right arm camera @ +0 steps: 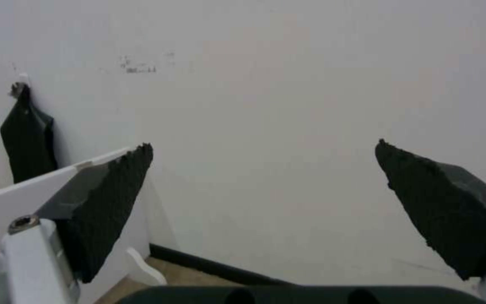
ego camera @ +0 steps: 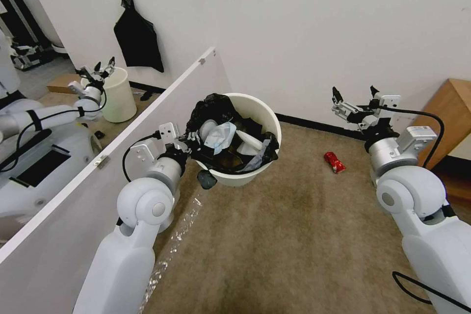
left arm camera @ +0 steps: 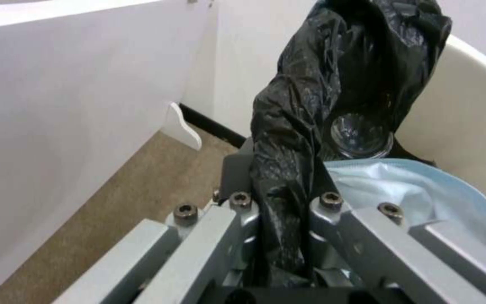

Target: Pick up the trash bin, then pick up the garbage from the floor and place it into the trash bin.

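left gripper [ego camera: 192, 143] clamped on trash bin [ego camera: 265, 117] rim and black liner [left arm camera: 288, 177], bin lifted off carpet | right gripper [ego camera: 356, 99] right of bin, fingers spread, empty | red packet [ego camera: 334, 162] on floor, right of bin | risk — liner slips, bin tips, spills

The bin [ego camera: 245, 130] is round and white, lined with a crinkled black bag [ego camera: 216, 108] bunched over its left rim, and tilted above the brown carpet. Inside lie a pale blue mask [left arm camera: 423, 194], a clear bottle [left arm camera: 361, 137] and white litter. A red packet [ego camera: 334, 162] lies on the carpet, well to its right.
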